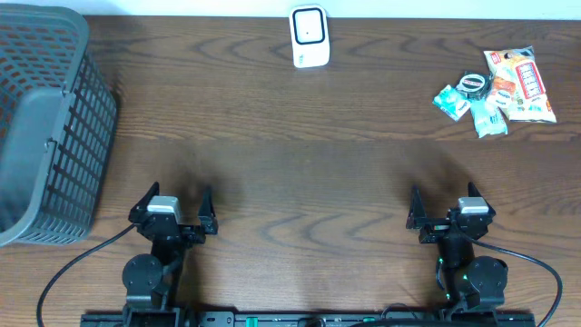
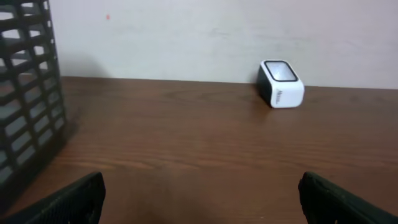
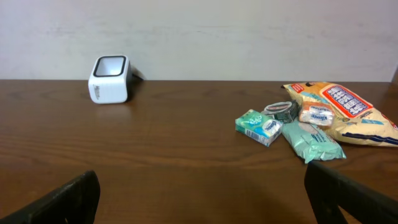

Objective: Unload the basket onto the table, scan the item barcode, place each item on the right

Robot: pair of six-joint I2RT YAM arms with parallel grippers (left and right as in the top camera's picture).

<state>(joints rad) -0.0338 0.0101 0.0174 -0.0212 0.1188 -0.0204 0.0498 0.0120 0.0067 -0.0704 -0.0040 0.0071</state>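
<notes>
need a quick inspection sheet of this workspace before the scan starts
surface: dark wood table, no spills seen
job's things: white barcode scanner at the far edge, centre; pile of packets far right, untouched
clutter: grey mesh basket at the left edge
grippers: left gripper and right gripper both open, holding nothing, at the near edge
cables: black cables loop from both arm bases, away from the items
surroundings: plain light wall behind the table

The tabletop [image 1: 300, 154] is dark brown with wavy wood grain. The scanner [image 1: 309, 36] is white, black-faced. The basket [image 1: 91, 136] is dark grey lattice. The packets [image 1: 451, 101] are teal; the snack bag [image 1: 526, 86] is yellow with a red panel.
</notes>
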